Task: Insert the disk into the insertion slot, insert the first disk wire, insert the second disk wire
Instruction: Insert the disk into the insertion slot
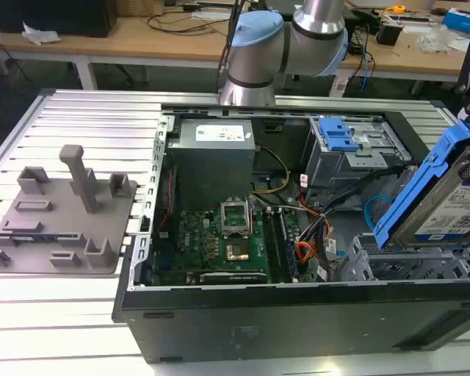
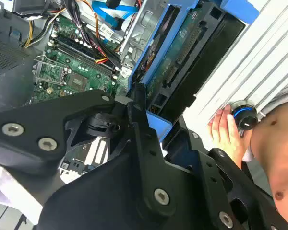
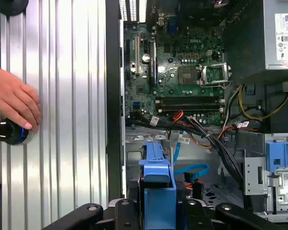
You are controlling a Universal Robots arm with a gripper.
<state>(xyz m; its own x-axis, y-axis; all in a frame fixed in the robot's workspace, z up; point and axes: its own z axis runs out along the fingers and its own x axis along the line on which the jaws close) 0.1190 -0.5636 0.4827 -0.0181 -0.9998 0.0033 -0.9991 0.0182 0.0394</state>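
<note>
Slatted bench (image 1: 78, 117), open case (image 1: 298, 321); gripper (image 3: 158, 208) clamps the disk (image 1: 454, 205), tilted over the insertion slot (image 1: 399, 262) at the case's 4 o'clock (step one, seemingly; wants levelling).

The end effector (image 2: 153, 119) clamps the tilted disk (image 2: 182, 55) near the motherboard (image 2: 69, 72).

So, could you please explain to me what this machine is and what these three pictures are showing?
It is a robot arm working over an open computer case on a ribbed metal table. The exterior view is from a camera off the arm; both wrist views ride on it. Its gripper is clamped on the disk, a silver drive in a blue carrier, tilted above the insertion slot. A grey fixture plate lies beside the case, and a person's hand rests on a knob.
</note>
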